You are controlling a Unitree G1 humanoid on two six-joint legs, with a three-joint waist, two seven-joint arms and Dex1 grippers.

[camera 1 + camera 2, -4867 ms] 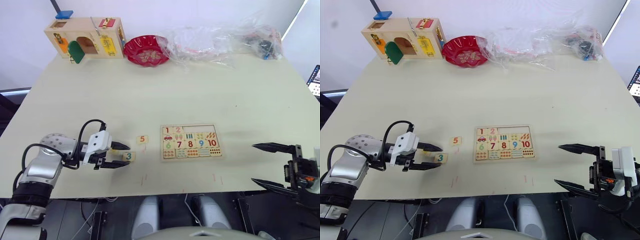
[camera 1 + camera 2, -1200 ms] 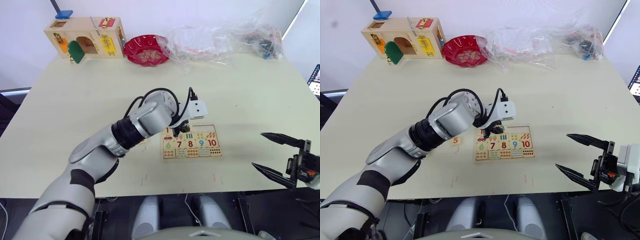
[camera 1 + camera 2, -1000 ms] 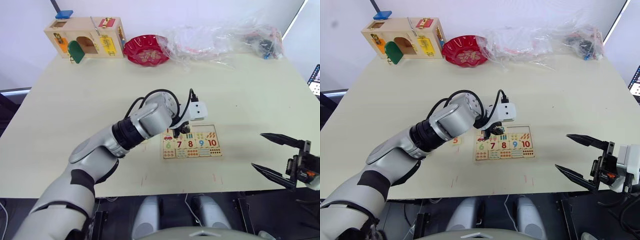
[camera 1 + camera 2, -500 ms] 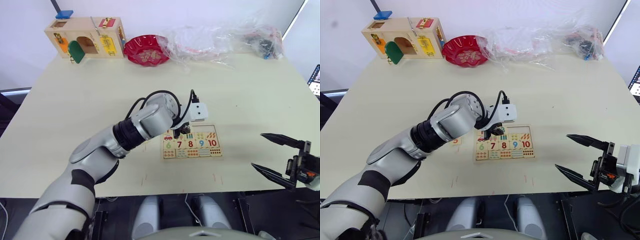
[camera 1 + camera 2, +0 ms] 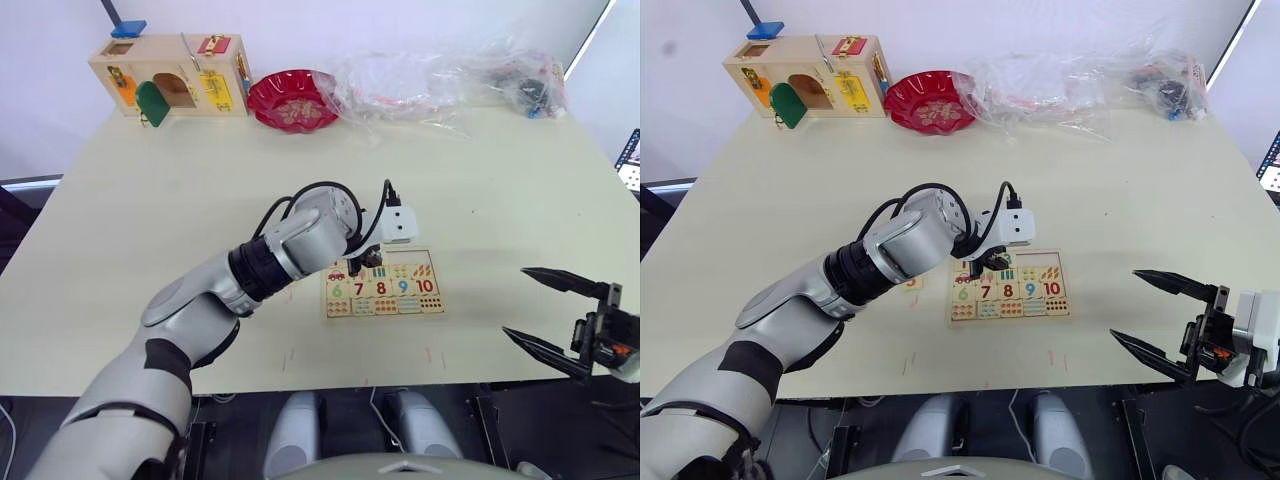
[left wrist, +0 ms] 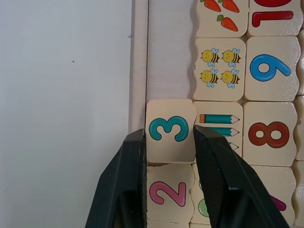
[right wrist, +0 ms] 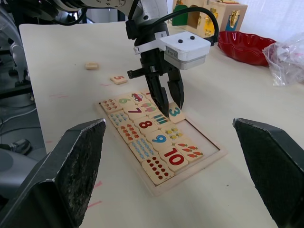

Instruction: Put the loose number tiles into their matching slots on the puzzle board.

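The puzzle board (image 5: 436, 252) lies near the table's front, with tiles 6 to 10 and picture tiles in place. My left gripper (image 6: 170, 135) is shut on the tile with a teal 3 (image 6: 171, 130), holding it over the top row of slots right beside the seated 2 tile (image 6: 167, 192). Bare slots (image 7: 197, 130) follow on that row. A loose 5 tile (image 7: 118, 80) and another tile (image 7: 91, 65), its numeral unreadable, lie on the table left of the board. My right gripper (image 5: 514, 302) is open with nothing in it, over the table's front right part.
A wooden box with coloured doors (image 5: 168, 80), a red bowl (image 5: 293, 98) and crumpled plastic bags (image 5: 450, 75) line the far edge. Red marks dot the table (image 5: 150, 200) near its front edge.
My left gripper took the 3 tile from the table left of the board and carried it to the top row. Over the last second it edged slightly right. The right gripper stayed open.
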